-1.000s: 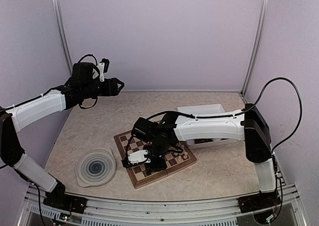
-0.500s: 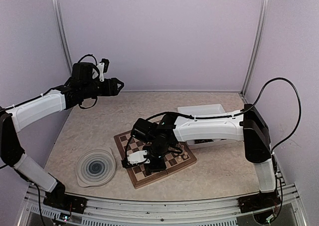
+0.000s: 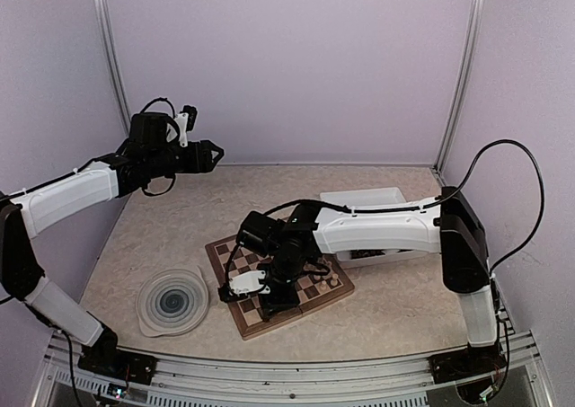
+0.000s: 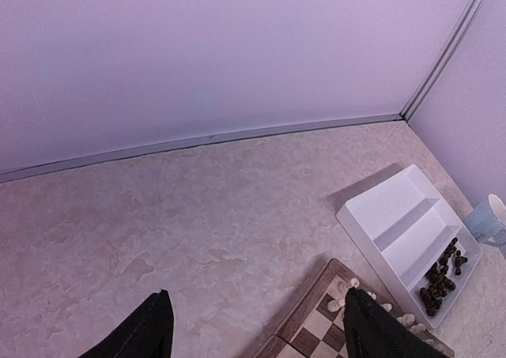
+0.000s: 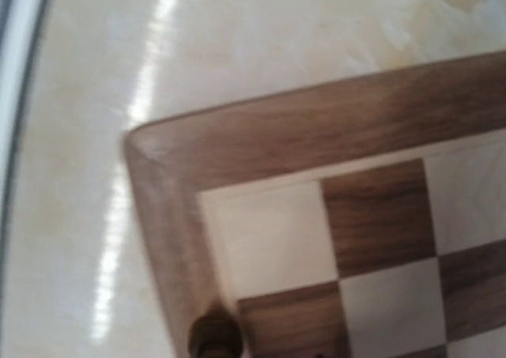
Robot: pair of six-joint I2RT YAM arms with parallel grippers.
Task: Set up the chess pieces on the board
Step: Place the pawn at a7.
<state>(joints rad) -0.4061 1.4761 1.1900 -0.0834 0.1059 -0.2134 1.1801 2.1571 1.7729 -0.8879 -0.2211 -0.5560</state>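
Note:
The board [image 3: 260, 322] lies on the table in front of the arms. My right gripper [image 3: 272, 292] hangs low over its near-left part, and the top view does not show how its jaws stand. In the right wrist view I see a board corner [image 5: 316, 121] and one dark chess piece [image 5: 212, 336] at the bottom edge. No fingers show there, and I cannot tell whether the piece is held. Pale chess pieces [image 3: 334, 279] stand along the board's right edge. My left gripper [image 4: 257, 330] is raised at the far left, open and empty.
A white two-compartment tray [image 3: 364, 198] sits behind the board, with several dark pieces [image 4: 443, 275] in one compartment. A round grey-swirl plate [image 3: 172, 301] lies left of the board. A pale cup [image 4: 489, 220] stands beyond the tray. Walls close off the back and sides.
My right wrist has shifted very slightly over the board's near-left part. The left arm has not moved.

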